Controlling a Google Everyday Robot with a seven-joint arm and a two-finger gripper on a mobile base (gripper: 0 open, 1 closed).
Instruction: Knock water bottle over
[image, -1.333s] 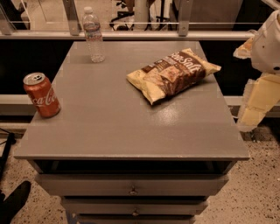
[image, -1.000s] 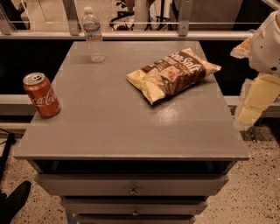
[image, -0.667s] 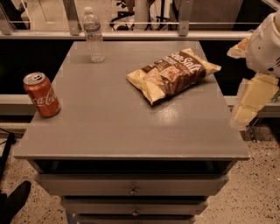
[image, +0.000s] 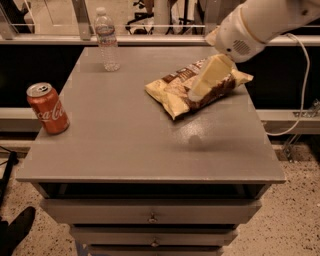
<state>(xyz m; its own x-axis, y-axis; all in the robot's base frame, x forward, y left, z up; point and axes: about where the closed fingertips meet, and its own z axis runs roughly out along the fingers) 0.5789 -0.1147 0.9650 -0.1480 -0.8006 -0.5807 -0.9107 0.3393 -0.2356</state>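
Observation:
The water bottle (image: 106, 40), clear ribbed plastic with a white cap and a thin label band, stands upright at the far left corner of the grey cabinet top (image: 125, 135). My gripper (image: 196, 93) hangs from the white arm that reaches in from the upper right. It hovers over the chip bag (image: 197, 86) in the right middle of the top, well to the right of the bottle and nearer than it. The bottle is untouched.
A red Coca-Cola can (image: 47, 108) stands upright near the left edge. The cabinet has drawers (image: 150, 215) below its front edge. A white cable (image: 300, 95) hangs at the right. A rail and wall ledge run behind the cabinet.
The arm has swung in from beyond the right edge of the cabinet to above the chip bag. The bottle, can and bag have not moved.

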